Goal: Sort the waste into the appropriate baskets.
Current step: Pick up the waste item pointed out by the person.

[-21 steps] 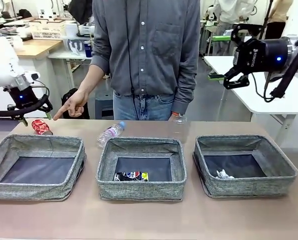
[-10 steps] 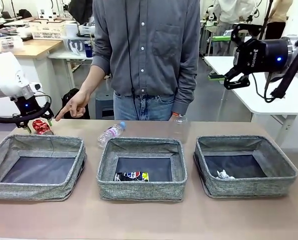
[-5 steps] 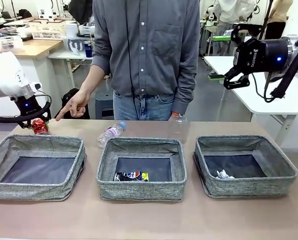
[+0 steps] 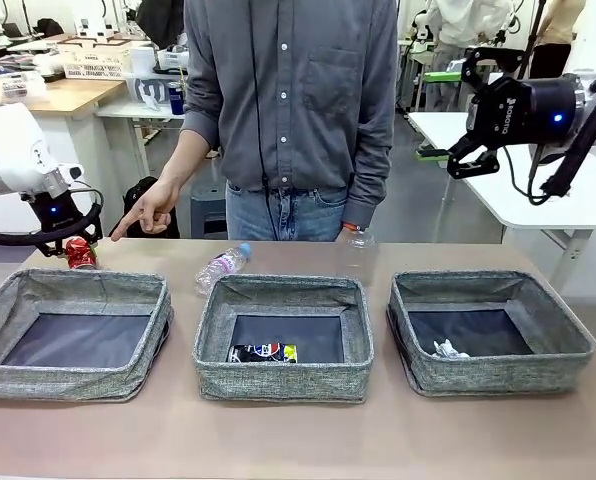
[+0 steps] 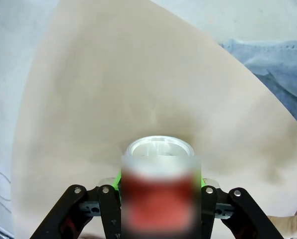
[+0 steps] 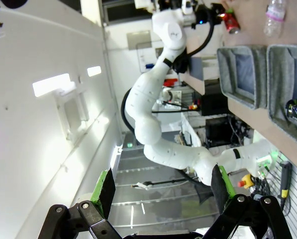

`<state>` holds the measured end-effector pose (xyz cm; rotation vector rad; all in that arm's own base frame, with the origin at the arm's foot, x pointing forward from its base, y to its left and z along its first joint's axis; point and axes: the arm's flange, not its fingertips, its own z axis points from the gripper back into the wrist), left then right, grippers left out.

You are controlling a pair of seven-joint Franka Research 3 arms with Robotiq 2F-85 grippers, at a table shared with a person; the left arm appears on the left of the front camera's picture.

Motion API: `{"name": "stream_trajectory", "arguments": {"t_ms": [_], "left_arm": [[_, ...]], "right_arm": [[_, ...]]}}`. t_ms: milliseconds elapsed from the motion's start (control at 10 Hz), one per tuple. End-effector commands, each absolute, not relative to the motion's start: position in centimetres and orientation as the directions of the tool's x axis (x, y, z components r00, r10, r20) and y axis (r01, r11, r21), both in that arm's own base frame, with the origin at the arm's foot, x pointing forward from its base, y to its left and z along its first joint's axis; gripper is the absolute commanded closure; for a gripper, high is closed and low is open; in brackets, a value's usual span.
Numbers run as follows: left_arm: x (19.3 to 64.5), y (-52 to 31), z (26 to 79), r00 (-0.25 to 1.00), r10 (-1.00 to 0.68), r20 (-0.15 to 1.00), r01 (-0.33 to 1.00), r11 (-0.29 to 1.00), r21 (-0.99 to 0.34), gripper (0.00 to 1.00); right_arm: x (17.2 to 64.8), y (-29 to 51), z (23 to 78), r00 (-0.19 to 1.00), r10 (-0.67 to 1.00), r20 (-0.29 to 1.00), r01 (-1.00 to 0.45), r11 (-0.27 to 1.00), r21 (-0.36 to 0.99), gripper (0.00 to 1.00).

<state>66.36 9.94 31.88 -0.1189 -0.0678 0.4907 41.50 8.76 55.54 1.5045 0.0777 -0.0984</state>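
One crushed red metal can [image 4: 80, 253] lies on its side at the far left of the tan table [image 4: 298, 430], just behind the left grey fabric basket [image 4: 78, 285]. The left gripper [image 4: 74, 247] is clamped on its sides with the green pads. A person's hand [image 4: 143, 215] points toward it from nearby. A flattened dark printed can [image 4: 262, 352] lies in the middle basket [image 4: 278, 290], and a crumpled white paper wad [image 4: 446, 349] lies in the right basket [image 4: 478, 283]. The right gripper [image 4: 468, 155] hangs high at the right, its jaws apart and empty.
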Motion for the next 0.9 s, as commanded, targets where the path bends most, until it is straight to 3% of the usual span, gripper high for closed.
{"name": "stream_trajectory", "arguments": {"t_ms": [0,300,400,500,700,800], "left_arm": [[66.6,10.1,32.1,0.868,0.496,0.025,-0.489,0.862,-0.135,1.00],[62.4,10.9,41.3,0.941,0.335,0.039,-0.317,0.917,-0.242,1.00],[59.4,10.7,43.9,0.976,0.217,0.009,-0.206,0.938,-0.279,1.00],[55.6,10.4,45.8,0.991,0.072,-0.111,-0.104,0.941,-0.323,1.00],[46.8,9.7,47.5,0.954,-0.261,-0.148,0.188,0.905,-0.382,1.00],[44.1,9.6,47.3,0.978,-0.207,0.009,0.198,0.917,-0.346,1.00]], "right_arm": [[41.5,8.8,55.8,0.994,-0.017,-0.108,0.108,0.054,0.993,0.00],[41.5,8.8,55.8,0.994,-0.017,-0.108,0.108,0.054,0.993,0.00],[41.5,8.8,55.8,0.994,-0.017,-0.108,0.108,0.054,0.993,0.00],[41.5,8.8,55.8,0.994,-0.017,-0.108,0.108,0.054,0.993,0.00],[41.5,8.8,55.8,0.994,-0.017,-0.108,0.108,0.054,0.993,0.00],[41.5,8.8,55.8,0.994,-0.017,-0.108,0.108,0.054,0.993,0.00]]}}
